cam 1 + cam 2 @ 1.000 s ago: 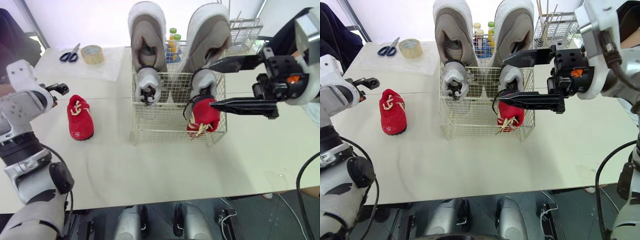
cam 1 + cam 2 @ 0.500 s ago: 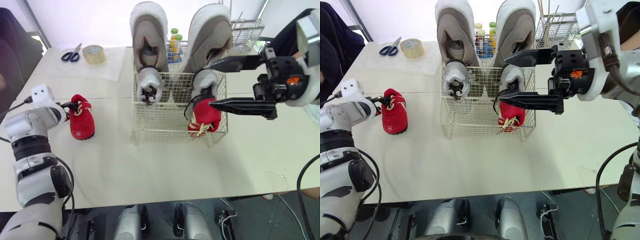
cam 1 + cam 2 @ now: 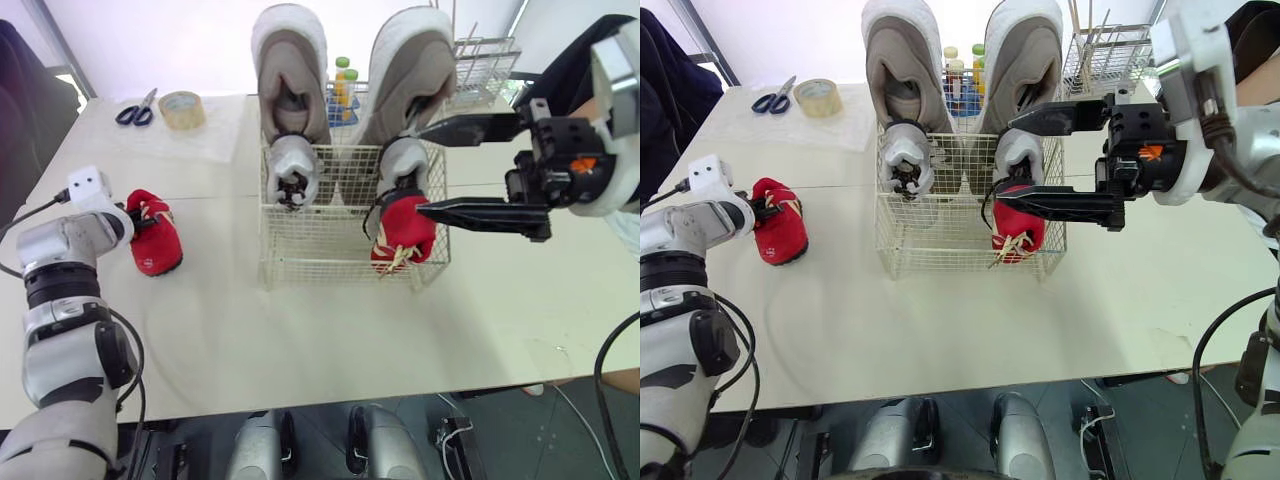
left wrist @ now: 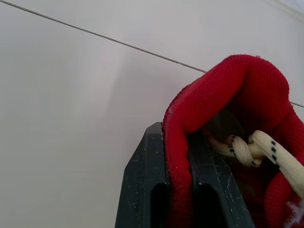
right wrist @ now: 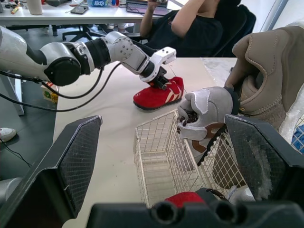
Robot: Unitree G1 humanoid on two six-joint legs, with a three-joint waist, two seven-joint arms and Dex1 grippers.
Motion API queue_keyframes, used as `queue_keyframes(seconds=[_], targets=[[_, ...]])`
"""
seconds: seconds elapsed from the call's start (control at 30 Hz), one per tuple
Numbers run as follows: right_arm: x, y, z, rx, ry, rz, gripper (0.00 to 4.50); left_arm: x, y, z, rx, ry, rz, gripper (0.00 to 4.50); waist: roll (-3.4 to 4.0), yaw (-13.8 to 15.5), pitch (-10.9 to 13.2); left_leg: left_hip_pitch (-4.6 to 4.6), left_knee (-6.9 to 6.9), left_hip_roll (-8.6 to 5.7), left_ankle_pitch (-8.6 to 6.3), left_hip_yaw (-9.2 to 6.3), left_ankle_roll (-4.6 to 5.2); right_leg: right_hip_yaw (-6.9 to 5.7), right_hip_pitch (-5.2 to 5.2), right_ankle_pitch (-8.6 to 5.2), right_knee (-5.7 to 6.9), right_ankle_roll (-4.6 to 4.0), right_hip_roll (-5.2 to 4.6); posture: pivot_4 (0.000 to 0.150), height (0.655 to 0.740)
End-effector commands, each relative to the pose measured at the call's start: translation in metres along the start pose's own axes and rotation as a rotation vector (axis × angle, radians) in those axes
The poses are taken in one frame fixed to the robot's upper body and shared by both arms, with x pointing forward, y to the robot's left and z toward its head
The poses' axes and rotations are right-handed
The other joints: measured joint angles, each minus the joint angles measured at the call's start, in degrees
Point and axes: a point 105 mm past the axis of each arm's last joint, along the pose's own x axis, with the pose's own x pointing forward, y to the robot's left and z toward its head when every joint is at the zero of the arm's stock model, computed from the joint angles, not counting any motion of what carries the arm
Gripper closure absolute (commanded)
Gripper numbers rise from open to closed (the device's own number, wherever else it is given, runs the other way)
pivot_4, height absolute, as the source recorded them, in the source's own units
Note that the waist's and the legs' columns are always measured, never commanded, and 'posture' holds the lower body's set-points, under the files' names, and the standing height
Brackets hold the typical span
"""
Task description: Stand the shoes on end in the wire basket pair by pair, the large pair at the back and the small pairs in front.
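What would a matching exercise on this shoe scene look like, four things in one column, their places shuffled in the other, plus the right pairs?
1 loose red shoe
2 second red shoe
3 large beige shoes
4 tape roll

A on end at the back of the wire basket
B beside the scissors
C on the table, pinched by the left gripper
D front right corner of the basket

Pairs: 1-C, 2-D, 3-A, 4-B
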Motion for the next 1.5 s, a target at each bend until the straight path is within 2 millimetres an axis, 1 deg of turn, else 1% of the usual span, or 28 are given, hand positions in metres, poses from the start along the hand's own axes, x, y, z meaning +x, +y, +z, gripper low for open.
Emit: queue_keyframes(seconds=[0.03, 0.07, 0.13, 0.17, 0.23, 0.27, 0.3, 0.37, 0.43, 0.5, 0.63, 0.73, 0.8, 0.87, 0.9, 1.0, 1.1, 1.13, 1.17, 1.23, 1.33, 1.37, 1.5], targets=[[-0.008, 0.001, 0.012, -0.053, -0.021, -0.019, 0.00, -0.034, -0.020, 0.076, 0.027, -0.315, -0.081, 4.45, -0.03, 0.1, 0.0, -0.03, 0.00, 0.00, 0.00, 0.00, 0.00, 0.00, -0.01, 0.00, -0.02, 0.00, 0.00, 0.150, 0.7400], [-0.008, 0.000, 0.011, -0.052, -0.021, -0.018, 0.00, -0.049, -0.037, 0.099, 0.027, -0.441, -0.157, 4.45, -0.05, 0.3, 0.0, -0.06, 0.00, 0.00, 0.00, -0.01, 0.00, 0.00, -0.02, 0.00, -0.03, 0.00, 0.00, 0.150, 0.7400], [-0.008, -0.002, 0.011, -0.052, -0.021, -0.020, 0.00, -0.077, -0.066, 0.126, -0.009, -0.615, -0.295, 4.45, -0.08, 0.8, 0.0, -0.12, 0.02, -0.02, 0.00, -0.05, 0.00, -0.01, -0.03, 0.00, -0.07, 0.00, -0.02, 0.150, 0.7400], [-0.008, -0.003, 0.012, -0.052, -0.022, -0.020, 0.00, -0.091, -0.079, 0.135, -0.020, -0.693, -0.355, 4.45, -0.10, 0.9, 0.0, -0.17, 0.04, -0.04, 0.00, -0.09, 0.00, -0.04, -0.02, 0.00, -0.08, 0.00, -0.04, 0.150, 0.7400], [-0.007, -0.005, 0.012, -0.053, -0.026, -0.019, 0.00, -0.125, -0.111, 0.144, -0.049, -0.859, -0.487, 4.45, -0.10, 1.0, 0.0, -0.24, 0.08, -0.08, -0.02, -0.14, 0.04, -0.06, 0.01, 0.06, -0.19, 0.03, -0.08, 0.150, 0.7400], [-0.007, -0.007, 0.013, -0.053, -0.027, -0.018, 0.00, -0.137, -0.121, 0.145, -0.072, -0.914, -0.525, 4.45, -0.09, 0.9, 0.0, -0.23, 0.08, -0.11, -0.03, -0.11, 0.07, -0.04, 0.04, 0.08, -0.22, 0.06, -0.11, 0.150, 0.7400], [-0.007, -0.008, 0.013, -0.054, -0.028, -0.019, 0.00, -0.151, -0.136, 0.140, -0.059, -0.973, -0.579, 4.45, -0.09, 0.8, 0.0, -0.20, 0.08, -0.14, -0.05, -0.08, 0.10, -0.03, 0.10, 0.10, -0.27, 0.08, -0.15, 0.150, 0.7400], [-0.007, -0.010, 0.013, -0.054, -0.028, -0.019, 0.00, -0.170, -0.150, 0.132, -0.032, -1.058, -0.627, 4.45, -0.09, 0.5, 0.0, -0.09, 0.08, -0.14, -0.06, -0.06, 0.12, -0.04, 0.22, 0.11, -0.32, 0.10, -0.15, 0.150, 0.7400], [-0.009, -0.013, 0.014, -0.051, -0.027, -0.027, 0.00, -0.187, -0.164, 0.122, -0.101, -1.113, -0.652, 4.45, -0.07, 0.3, 0.0, 0.02, 0.06, -0.08, -0.05, -0.03, 0.11, -0.03, 0.25, 0.11, -0.31, 0.11, -0.07, 0.150, 0.7400], [-0.011, -0.015, 0.013, -0.046, -0.025, -0.036, 0.00, -0.205, -0.180, 0.111, -0.066, -1.159, -0.694, 4.45, -0.07, 0.3, 0.0, 0.10, 0.03, -0.02, -0.04, -0.02, 0.09, 0.00, 0.28, 0.11, -0.25, 0.10, -0.01, 0.150, 0.7400], [-0.012, -0.015, 0.011, -0.042, -0.019, -0.046, 0.00, -0.227, -0.191, 0.104, -0.005, -1.208, -0.743, 4.45, -0.06, 0.4, 0.0, 0.12, 0.03, 0.00, -0.02, -0.03, 0.07, 0.01, 0.28, 0.10, -0.22, 0.09, 0.04, 0.150, 0.7400], [-0.014, -0.017, 0.010, -0.040, -0.017, -0.061, 0.00, -0.234, -0.195, 0.095, 0.051, -1.213, -0.755, 4.45, -0.04, 0.5, 0.0, 0.12, 0.04, -0.02, -0.04, -0.04, 0.10, 0.03, 0.30, 0.10, -0.24, 0.08, 0.03, 0.150, 0.7400], [-0.016, -0.019, 0.009, -0.038, -0.017, -0.067, 0.00, -0.234, -0.197, 0.090, 0.074, -1.206, -0.759, 4.45, -0.03, 0.6, 0.0, 0.15, 0.04, -0.03, -0.06, -0.06, 0.13, 0.03, 0.35, 0.10, -0.26, 0.08, 0.02, 0.150, 0.7400], [-0.017, -0.020, 0.007, -0.032, -0.012, -0.071, 0.00, -0.234, -0.202, 0.078, 0.118, -1.180, -0.795, 4.45, -0.04, 0.7, 0.0, 0.15, 0.05, -0.04, -0.07, -0.09, 0.15, 0.01, 0.39, 0.10, -0.27, 0.08, 0.02, 0.150, 0.7400], [-0.017, -0.020, 0.005, -0.028, -0.010, -0.072, 0.00, -0.233, -0.203, 0.072, 0.138, -1.166, -0.813, 4.45, -0.04, 0.6, 0.0, 0.15, 0.06, -0.04, -0.08, -0.09, 0.17, 0.02, 0.40, 0.10, -0.28, 0.08, 0.02, 0.150, 0.7400], [-0.013, -0.025, 0.002, -0.012, -0.011, -0.062, 0.00, -0.226, -0.202, 0.064, 0.164, -1.130, -0.836, 4.45, -0.03, 0.5, 0.0, 0.15, 0.06, -0.04, -0.10, -0.07, 0.20, 0.02, 0.40, 0.10, -0.29, 0.07, 0.02, 0.150, 0.7400], [-0.007, -0.024, -0.001, -0.007, -0.010, -0.031, 0.00, -0.226, -0.199, 0.054, 0.188, -1.139, -0.839, 4.45, -0.02, 0.5, 0.0, 0.19, 0.06, -0.02, -0.10, -0.07, 0.19, 0.02, 0.40, 0.09, -0.28, 0.07, 0.03, 0.150, 0.7400], [-0.002, -0.025, -0.002, -0.011, -0.006, -0.023, 0.00, -0.222, -0.196, 0.053, 0.189, -1.139, -0.835, 4.45, -0.01, 0.4, 0.0, 0.19, 0.06, -0.02, -0.09, -0.08, 0.19, 0.02, 0.40, 0.09, -0.28, 0.07, 0.03, 0.150, 0.7400], [-0.001, -0.026, -0.003, -0.012, -0.005, -0.018, 0.00, -0.220, -0.195, 0.047, 0.198, -1.142, -0.831, 4.45, -0.01, 0.4, 0.0, 0.20, 0.05, -0.02, -0.10, -0.07, 0.19, 0.02, 0.40, 0.09, -0.27, 0.07, 0.03, 0.150, 0.7400], [-0.001, -0.027, -0.001, -0.025, 0.006, -0.018, 0.00, -0.218, -0.196, 0.035, 0.209, -1.143, -0.823, 4.45, 0.01, 0.4, 0.0, 0.21, 0.05, -0.02, -0.10, -0.06, 0.19, 0.02, 0.40, 0.09, -0.28, 0.07, 0.03, 0.150, 0.7400], [-0.001, -0.027, 0.003, -0.029, 0.006, -0.006, 0.00, -0.218, -0.196, 0.024, 0.225, -1.158, -0.834, 4.45, 0.01, 0.7, 0.0, 0.20, 0.05, -0.03, -0.10, -0.07, 0.20, 0.01, 0.43, 0.09, -0.31, 0.07, 0.02, 0.150, 0.7400], [-0.001, -0.027, 0.003, -0.032, 0.013, -0.006, 0.00, -0.218, -0.197, 0.017, 0.235, -1.162, -0.842, 4.45, 0.01, 0.7, 0.0, 0.20, 0.06, -0.04, -0.12, -0.07, 0.23, 0.01, 0.45, 0.09, -0.33, 0.06, 0.01, 0.150, 0.7400], [0.000, -0.029, 0.003, -0.038, 0.021, -0.012, 0.00, -0.212, -0.199, 0.006, 0.231, -1.179, -0.837, 4.45, 0.01, 0.5, 0.0, 0.21, 0.06, -0.05, -0.16, -0.07, 0.28, 0.01, 0.47, 0.10, -0.37, 0.05, -0.03, 0.150, 0.7400]])
